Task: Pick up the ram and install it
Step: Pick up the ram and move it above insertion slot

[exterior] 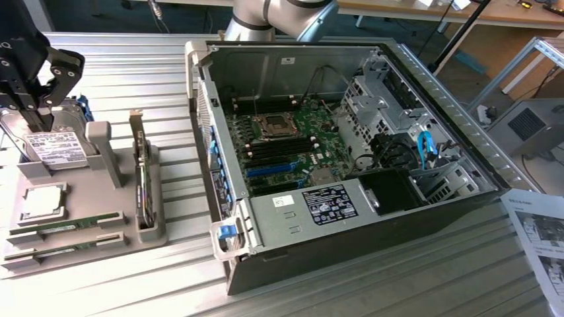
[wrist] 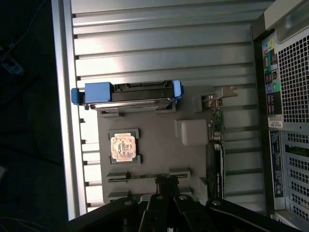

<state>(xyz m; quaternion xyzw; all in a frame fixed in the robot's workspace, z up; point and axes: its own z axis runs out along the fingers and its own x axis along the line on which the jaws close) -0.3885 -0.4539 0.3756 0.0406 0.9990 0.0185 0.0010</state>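
Currently pre-grasp: gripper point(exterior: 37, 122) shut, empty, hovering over the tray point(exterior: 88, 198).
Ram point(exterior: 66, 226) sits in its tray slot beside the CPU point(exterior: 42, 201), untouched; pickup calls for opening the jaws and lining them across the stick.

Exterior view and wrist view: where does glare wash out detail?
Exterior view: hard light bleaches the grey plastic parts tray and the ribbed metal table around it; the open black computer case stays readable. Wrist view: the square silver processor chip glares pale.
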